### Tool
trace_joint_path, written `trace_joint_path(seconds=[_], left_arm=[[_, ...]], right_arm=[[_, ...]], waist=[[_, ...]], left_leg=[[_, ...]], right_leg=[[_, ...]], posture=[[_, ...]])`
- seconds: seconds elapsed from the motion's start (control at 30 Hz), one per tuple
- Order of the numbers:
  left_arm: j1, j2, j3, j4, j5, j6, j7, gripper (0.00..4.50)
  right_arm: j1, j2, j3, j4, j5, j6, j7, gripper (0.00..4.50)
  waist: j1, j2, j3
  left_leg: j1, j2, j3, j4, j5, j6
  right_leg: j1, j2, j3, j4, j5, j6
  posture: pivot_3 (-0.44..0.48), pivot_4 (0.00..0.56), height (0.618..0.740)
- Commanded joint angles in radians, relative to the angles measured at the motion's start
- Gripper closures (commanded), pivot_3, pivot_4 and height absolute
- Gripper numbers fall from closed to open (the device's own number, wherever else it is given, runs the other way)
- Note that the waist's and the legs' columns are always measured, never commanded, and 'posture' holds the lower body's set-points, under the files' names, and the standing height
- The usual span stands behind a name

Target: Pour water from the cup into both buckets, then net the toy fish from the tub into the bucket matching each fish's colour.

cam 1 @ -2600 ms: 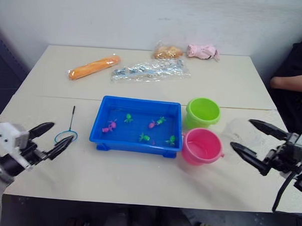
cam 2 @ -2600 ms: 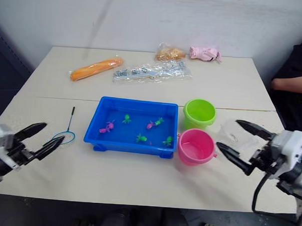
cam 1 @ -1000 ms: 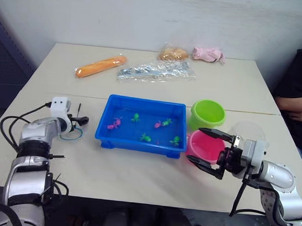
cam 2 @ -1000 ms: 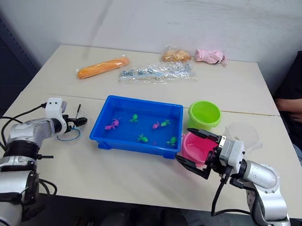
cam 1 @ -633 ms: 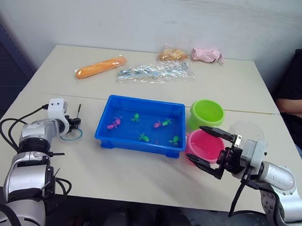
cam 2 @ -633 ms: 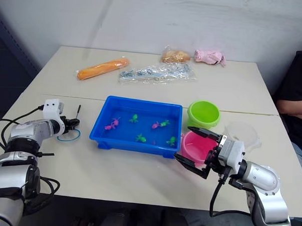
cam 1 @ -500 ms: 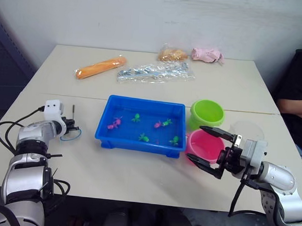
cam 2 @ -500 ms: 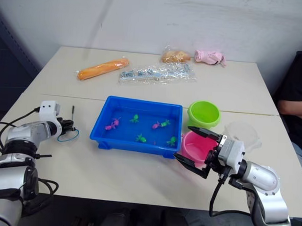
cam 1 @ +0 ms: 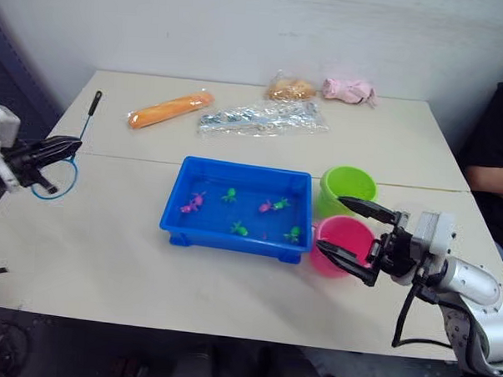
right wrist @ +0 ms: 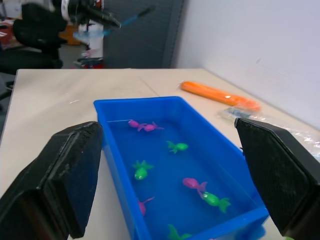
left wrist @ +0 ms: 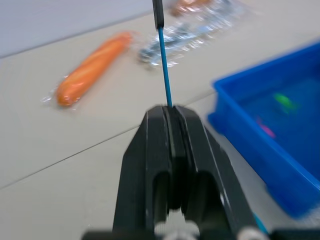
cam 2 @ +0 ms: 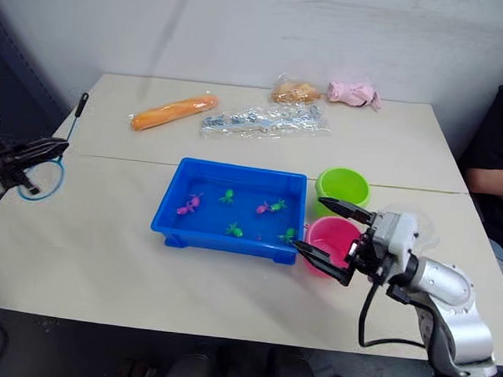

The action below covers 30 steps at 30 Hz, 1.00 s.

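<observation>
Now, step: netting stage, by the look of it; net (cam 1: 59,157) lifted off the worktop (cam 1: 230,288).
Next move: needs carrying across, hoop dipped into tub (cam 1: 237,209) under a fish (cam 1: 189,207).
Left hand (cam 1: 59,149): raised beyond the worktop's left edge, clamped tight on the net's handle.
Right hand (cam 1: 352,235): spread wide, holding nothing, straddling pink bucket (cam 1: 341,244) near the front-right corner.
Green bucket (cam 1: 348,187): just behind the pink.

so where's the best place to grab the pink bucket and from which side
Grip the pink bucket by its rim, coming down from above: it stands upright and open-topped. Approach from its right side, since the tub sits close on its left and the green bucket just behind.
</observation>
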Motion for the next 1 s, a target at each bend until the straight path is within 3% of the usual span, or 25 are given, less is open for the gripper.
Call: trace_joint_path(seconds=[0.03,0.17,0.4,0.67,1.0], left_arm=[[0.011,0.048,-0.077,-0.131,-0.034,0.027,-0.168,4.45],[0.009,0.059,-0.244,-0.379,-0.023,0.028,-0.296,4.45],[-0.075,-0.046,-0.428,-0.567,0.018,0.039,-0.282,4.45],[-0.215,-0.241,-0.612,-0.562,0.119,0.070,-0.204,4.45],[-0.259,-0.310,-0.636,-0.526,0.149,0.087,-0.202,4.45]], right_arm=[[-0.082,-0.079,0.031,-0.075,0.031,0.220,-0.085,0.00],[-0.241,-0.132,0.087,-0.104,0.183,0.482,-0.110,0.00],[-0.406,-0.125,0.164,-0.105,0.256,0.700,-0.133,0.00],[-0.524,-0.081,0.276,-0.070,0.211,0.792,-0.127,0.00],[-0.537,-0.073,0.283,-0.070,0.214,0.838,-0.109,0.00]], waist=[[0.000,0.001,0.000],[-0.002,0.001,0.000],[-0.006,0.001,0.000],[-0.001,0.001,0.000],[0.000,0.001,0.000]], left_leg=[[0.000,0.000,0.000,0.000,0.000,0.001],[-0.001,0.000,-0.001,-0.002,-0.001,0.004],[-0.011,0.000,-0.001,0.000,0.000,0.003],[-0.014,0.000,-0.001,0.005,0.000,0.005],[-0.014,0.000,-0.002,0.006,0.001,0.005]], right_leg=[[0.000,0.000,0.000,0.000,0.000,0.000],[-0.002,0.000,0.000,0.000,0.000,0.000],[-0.011,0.002,0.000,0.000,0.000,0.000],[-0.011,0.002,0.000,0.001,0.001,0.001],[-0.011,0.002,-0.001,0.002,0.001,0.002]], posture=[[0.000,0.150,0.740],[0.000,0.150,0.740],[0.000,0.150,0.740],[0.000,0.150,0.740],[0.000,0.150,0.740]])
